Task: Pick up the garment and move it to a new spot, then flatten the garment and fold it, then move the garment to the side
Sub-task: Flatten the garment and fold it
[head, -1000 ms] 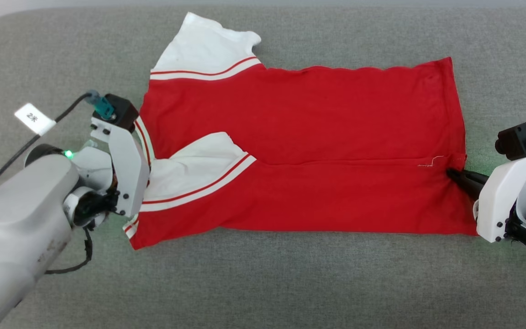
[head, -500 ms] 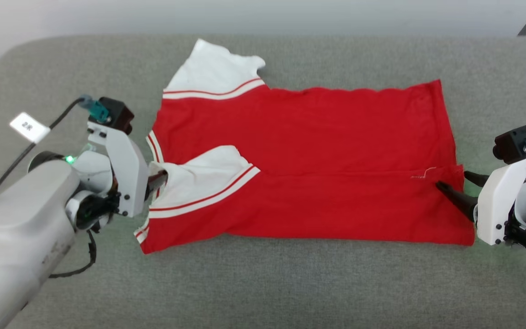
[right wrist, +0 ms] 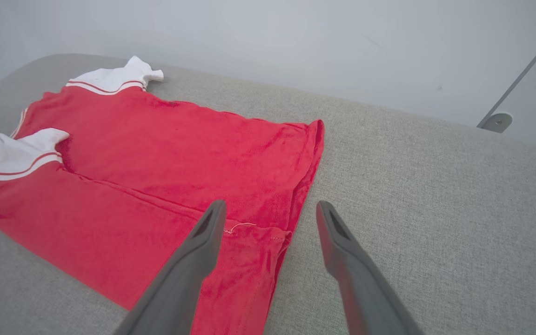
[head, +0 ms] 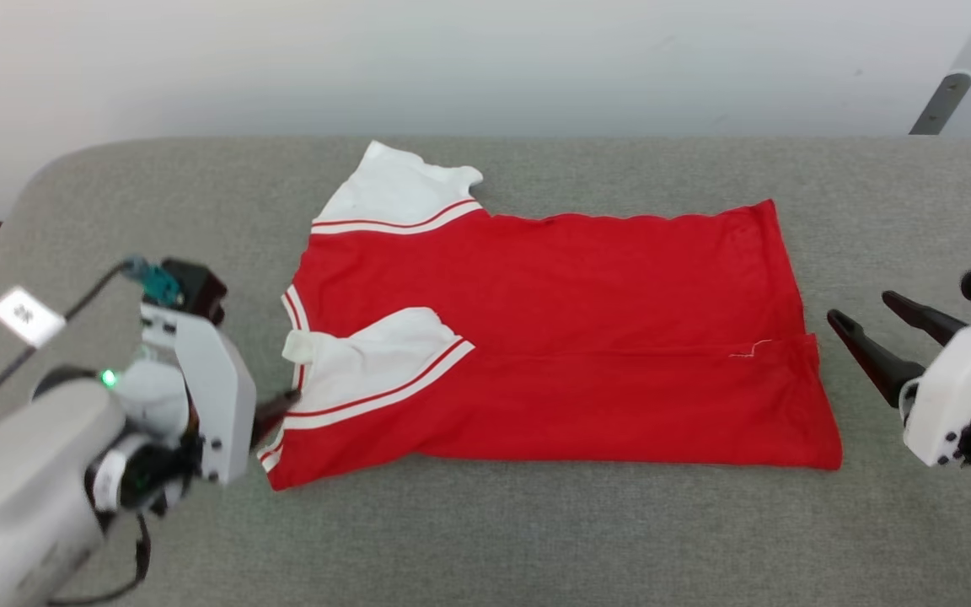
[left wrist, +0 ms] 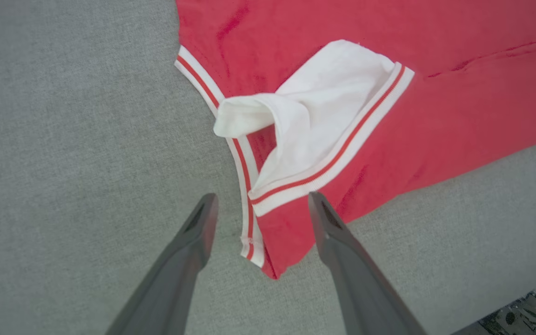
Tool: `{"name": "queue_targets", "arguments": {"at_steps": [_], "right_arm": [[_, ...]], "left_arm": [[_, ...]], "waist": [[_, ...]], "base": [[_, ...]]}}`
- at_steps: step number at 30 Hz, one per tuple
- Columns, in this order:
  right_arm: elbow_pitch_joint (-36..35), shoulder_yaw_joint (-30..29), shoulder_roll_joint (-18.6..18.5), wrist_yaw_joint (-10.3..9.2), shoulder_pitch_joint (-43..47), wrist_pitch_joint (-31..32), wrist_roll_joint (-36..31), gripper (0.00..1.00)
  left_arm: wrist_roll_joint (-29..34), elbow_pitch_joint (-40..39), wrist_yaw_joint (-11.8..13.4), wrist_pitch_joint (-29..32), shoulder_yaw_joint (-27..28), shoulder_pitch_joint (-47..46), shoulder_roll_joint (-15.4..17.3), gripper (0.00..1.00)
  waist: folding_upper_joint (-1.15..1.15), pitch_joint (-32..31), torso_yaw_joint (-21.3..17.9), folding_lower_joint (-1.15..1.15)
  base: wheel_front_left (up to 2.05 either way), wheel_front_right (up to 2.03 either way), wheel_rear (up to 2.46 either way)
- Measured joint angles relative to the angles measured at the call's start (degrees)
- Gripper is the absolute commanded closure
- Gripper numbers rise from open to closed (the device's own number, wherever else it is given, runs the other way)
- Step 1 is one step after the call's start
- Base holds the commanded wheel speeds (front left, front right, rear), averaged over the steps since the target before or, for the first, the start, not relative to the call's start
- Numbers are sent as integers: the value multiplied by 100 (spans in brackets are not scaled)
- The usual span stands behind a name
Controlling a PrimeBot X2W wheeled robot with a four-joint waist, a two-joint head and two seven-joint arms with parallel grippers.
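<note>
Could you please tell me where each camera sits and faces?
Head view: on the head, looking down at the red, white-sleeved jersey T-shirt on the grey table; left gripper, right gripper flank it.
Left wrist view: over the collar end, along its open fingers.
Right wrist view: beside the hem, along its open fingers.
Shared: the T-shirt.

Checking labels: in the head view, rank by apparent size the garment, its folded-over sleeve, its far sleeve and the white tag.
Largest: garment
Then: folded-over sleeve and far sleeve, too alike to rank
Smallest: white tag
</note>
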Motion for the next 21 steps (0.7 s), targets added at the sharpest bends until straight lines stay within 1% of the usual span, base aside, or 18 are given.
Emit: {"name": "queue_targets", "arguments": {"at_steps": [2,6,10,15,19,21], "right_arm": [[-97,-180,3,0,193,-116,-51,0],[-380,-611,34,0,639,-231,-151,0],[-716,-1093,168,0,1068,-250,-345,0],[-1170,-1728,448,0,1624,-98,-577,0],[-1535,-2231,725,0,2024,124,-817,0],[-1725,-2459,848,-1,2220,247,-917,0]], "left_arm": [[-32,-355,209,22,-15,155,148,0],[-154,-832,536,62,-48,469,353,0],[-191,-1037,757,69,-98,665,493,0],[-69,-1005,829,41,-215,762,486,0],[18,-716,812,-81,-253,779,377,0],[185,-545,810,-94,-328,779,315,0]], "waist": [[0,-22,-35,0],[0,-5,-87,0],[0,75,-151,0],[0,198,-253,0],[0,293,-335,0],[0,341,-368,0]], "base": [[0,0,0],[0,0,0],[0,0,0],[0,0,0],[0,0,0],[0,0,0]]}}
